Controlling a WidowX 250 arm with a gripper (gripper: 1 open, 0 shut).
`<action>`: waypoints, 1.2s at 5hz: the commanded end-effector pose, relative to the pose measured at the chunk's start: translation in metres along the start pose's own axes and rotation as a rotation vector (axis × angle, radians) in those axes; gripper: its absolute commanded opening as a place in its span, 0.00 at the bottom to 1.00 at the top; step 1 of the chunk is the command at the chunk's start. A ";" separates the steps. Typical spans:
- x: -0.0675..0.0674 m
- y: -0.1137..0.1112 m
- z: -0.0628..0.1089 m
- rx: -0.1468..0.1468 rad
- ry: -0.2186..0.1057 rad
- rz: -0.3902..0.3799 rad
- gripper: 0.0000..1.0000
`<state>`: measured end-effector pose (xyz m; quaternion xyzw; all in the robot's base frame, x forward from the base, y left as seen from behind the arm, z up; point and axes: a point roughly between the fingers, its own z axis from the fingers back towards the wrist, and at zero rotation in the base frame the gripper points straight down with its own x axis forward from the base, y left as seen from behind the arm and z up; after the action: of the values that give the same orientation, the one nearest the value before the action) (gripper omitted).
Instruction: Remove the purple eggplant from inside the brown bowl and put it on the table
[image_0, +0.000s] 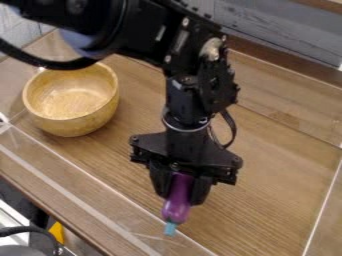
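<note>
Table: brown wood grain, fills most of the view, clear plastic wall along its near-left edge. Robot arm: black, comes in from the top left, reaches down to about mid-view, cable looped beside it. Brown bowl: upright on the table at the left, well apart from the gripper, pale inside, no eggplant in it. Gripper: black, pointing down at the near part of the table, fingers closed around the purple eggplant, one each side. Purple eggplant: outside the bowl, between the fingertips, roughly upright, teal-blue stem cap at the bottom, near the plastic wall; can't tell if the cap touches the table
</note>
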<state>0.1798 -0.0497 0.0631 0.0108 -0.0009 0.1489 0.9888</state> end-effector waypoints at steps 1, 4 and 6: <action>-0.003 -0.003 0.003 -0.004 -0.020 0.039 0.00; -0.005 -0.009 -0.010 0.014 -0.017 0.093 0.00; 0.000 -0.007 -0.012 0.017 -0.020 -0.009 0.00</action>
<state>0.1752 -0.0558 0.0445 0.0257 0.0051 0.1424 0.9895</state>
